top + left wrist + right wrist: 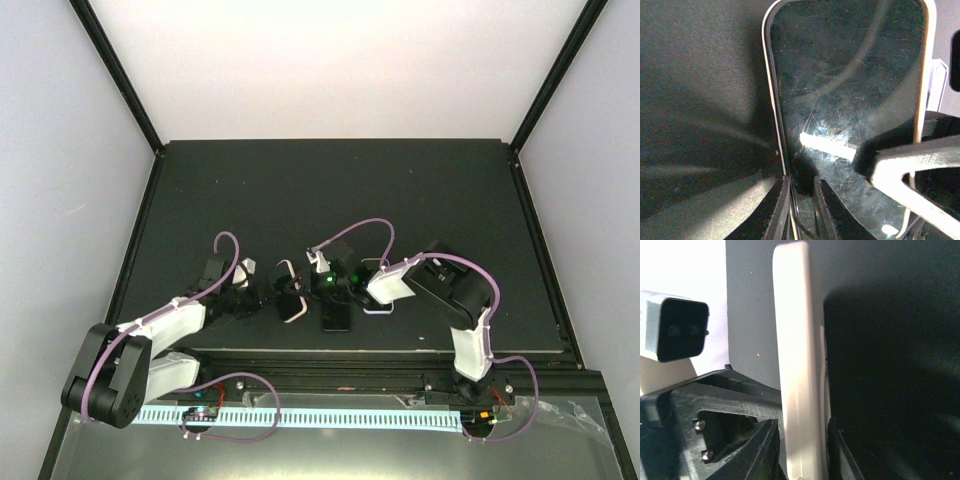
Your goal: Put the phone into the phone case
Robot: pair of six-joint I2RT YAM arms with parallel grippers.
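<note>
Overhead, the jaws merge into one dark knot. The left gripper's (800, 184) jaws sit narrow, pinching the cream rim of the phone case (850, 90), whose far end is cropped. The right gripper's (802, 429) jaws clamp its edge. A dark slab, seemingly the phone (337, 318), lies flat near the desk's (330, 190) front edge, with open desk behind.

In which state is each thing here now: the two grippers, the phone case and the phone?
left gripper: shut on the rim of the phone case.
right gripper: shut on the phone case's white edge.
phone case: held between both grippers, no phone in it.
phone: lying flat on the table, outside the case.
</note>
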